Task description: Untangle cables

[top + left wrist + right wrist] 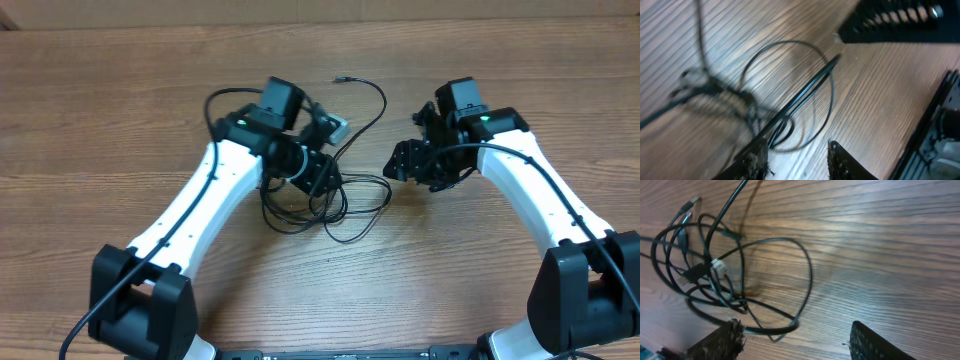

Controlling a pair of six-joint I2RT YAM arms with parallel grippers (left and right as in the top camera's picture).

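Overhead, shows both arms reaching in from the near edge toward the cables point(330, 205), heaped in a loose black tangle on the desk point(120, 60) just under the left tool point(325, 180). Shows also one strand arcing away toward the far edge and ending in a small plug point(345, 78). Puts the right tool point(400, 163) just beside the tangle's right side, apart from the left tool. Cannot settle either tool's spread from up there, given the dark housings over the fingers.

From the left wrist, settles it: left tool released, fingers point(756, 161) spread, nothing pinched. Finds a paired strand slanting across the wood grain down to the inner edge of one finger, a round loop point(827, 85) lying across it, and a blurred knot point(715, 90) off to the side. Catches a dark ribbed part point(890, 22) in the top right corner, too cropped to identify.

From the right wrist, gives the sharpest look at the tangle: several overlapping loops, a small white tie point(717, 264) near the middle, a silvery tip point(692, 201) at the top left. Shows the right tool released too, fingers point(722, 340) wide apart, with the lowest bend of one loop lying on the desk between them, close to one finger; cannot tell whether touching.
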